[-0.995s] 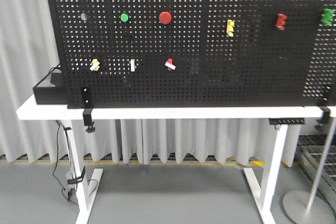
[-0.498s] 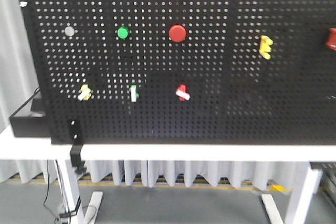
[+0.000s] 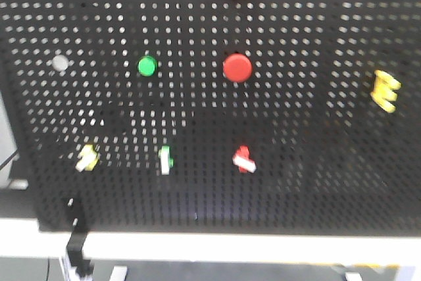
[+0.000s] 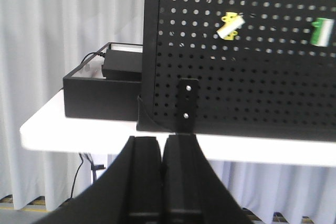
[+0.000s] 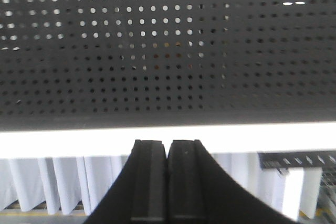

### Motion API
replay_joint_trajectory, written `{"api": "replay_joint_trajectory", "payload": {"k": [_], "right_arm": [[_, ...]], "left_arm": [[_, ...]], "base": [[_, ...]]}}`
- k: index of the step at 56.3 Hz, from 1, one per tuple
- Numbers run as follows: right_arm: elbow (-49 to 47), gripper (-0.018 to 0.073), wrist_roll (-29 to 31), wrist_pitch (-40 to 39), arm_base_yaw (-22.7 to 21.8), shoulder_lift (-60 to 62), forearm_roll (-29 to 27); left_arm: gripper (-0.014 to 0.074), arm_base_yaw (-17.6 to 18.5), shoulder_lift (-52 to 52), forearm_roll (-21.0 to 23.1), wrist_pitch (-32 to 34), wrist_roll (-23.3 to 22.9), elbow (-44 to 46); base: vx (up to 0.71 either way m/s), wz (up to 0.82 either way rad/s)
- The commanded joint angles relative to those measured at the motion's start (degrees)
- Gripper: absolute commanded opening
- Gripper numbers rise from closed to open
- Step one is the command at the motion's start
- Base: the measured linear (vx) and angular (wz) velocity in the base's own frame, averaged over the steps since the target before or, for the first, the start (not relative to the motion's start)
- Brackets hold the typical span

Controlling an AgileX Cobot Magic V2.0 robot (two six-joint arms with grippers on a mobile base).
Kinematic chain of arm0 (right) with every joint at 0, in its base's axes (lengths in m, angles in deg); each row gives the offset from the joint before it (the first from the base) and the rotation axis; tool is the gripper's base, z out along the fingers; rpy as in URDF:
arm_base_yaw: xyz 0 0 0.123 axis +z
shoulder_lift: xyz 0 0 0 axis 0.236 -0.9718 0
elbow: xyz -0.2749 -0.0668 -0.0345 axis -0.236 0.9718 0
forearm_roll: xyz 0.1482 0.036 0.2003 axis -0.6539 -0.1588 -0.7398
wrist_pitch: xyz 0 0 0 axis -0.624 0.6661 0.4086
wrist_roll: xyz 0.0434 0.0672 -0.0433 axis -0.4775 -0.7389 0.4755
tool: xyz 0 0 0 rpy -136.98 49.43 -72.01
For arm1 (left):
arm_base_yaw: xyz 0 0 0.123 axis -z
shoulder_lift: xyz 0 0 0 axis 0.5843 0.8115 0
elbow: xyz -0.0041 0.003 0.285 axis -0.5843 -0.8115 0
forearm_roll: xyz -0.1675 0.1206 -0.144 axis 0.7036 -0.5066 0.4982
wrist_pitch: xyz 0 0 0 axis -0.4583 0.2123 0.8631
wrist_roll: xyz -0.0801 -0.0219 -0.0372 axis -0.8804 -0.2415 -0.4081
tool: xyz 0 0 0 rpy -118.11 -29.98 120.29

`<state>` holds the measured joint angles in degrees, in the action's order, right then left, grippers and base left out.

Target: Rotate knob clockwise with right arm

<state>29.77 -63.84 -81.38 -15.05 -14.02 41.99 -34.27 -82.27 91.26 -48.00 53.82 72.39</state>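
Three small knobs sit in a low row on the black pegboard (image 3: pixel 296 162): a yellow one (image 3: pixel 87 158), a green and white one (image 3: pixel 165 160) and a red one with a white bar (image 3: pixel 244 160). No gripper shows in the front view. My right gripper (image 5: pixel 168 142) is shut and empty, low in front of the white table edge (image 5: pixel 157 139), facing a bare stretch of pegboard (image 5: pixel 157 51) with no knob in its view. My left gripper (image 4: pixel 163 140) is shut and empty, below the yellow knob (image 4: pixel 231 25) and the green knob (image 4: pixel 322 31).
Two red buttons (image 3: pixel 237 68), a green button (image 3: pixel 147 66), grey discs (image 3: pixel 60 63) and a yellow switch (image 3: pixel 385 91) are higher on the board. A black box (image 4: pixel 102 90) stands on the white table (image 4: pixel 79 129) left of the board. A clamp bracket (image 4: pixel 187 106) holds the board's corner.
The front view has come much closer to the pegboard. The board fills the frame, and the knobs look larger and sit lower. The table legs and floor have mostly left the view.
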Motion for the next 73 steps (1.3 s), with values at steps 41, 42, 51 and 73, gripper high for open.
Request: {"api": "replay_joint_trajectory", "payload": {"k": [41, 42, 51, 73], "right_arm": [[0.3, -0.0009, 0.4, -4.8, -0.3, 0.5, 0.3], [0.3, -0.0009, 0.4, -4.8, -0.3, 0.5, 0.3], [0.3, -0.0009, 0.4, -4.8, -0.3, 0.5, 0.3], [0.3, -0.0009, 0.6, -6.9, -0.3, 0.5, 0.4]], "left_arm": [[-0.0006, -0.1, 0.0, 0.4, 4.7, -0.6, -0.7], [-0.0006, -0.1, 0.0, 0.4, 4.7, -0.6, -0.7], [-0.0006, -0.1, 0.0, 0.4, 4.7, -0.6, -0.7], [-0.0006, -0.1, 0.0, 0.4, 4.7, -0.6, -0.7]], "base": [[0.17, -0.02], [0.03, -0.05], [0.01, -0.02], [0.0, 0.0]]}}
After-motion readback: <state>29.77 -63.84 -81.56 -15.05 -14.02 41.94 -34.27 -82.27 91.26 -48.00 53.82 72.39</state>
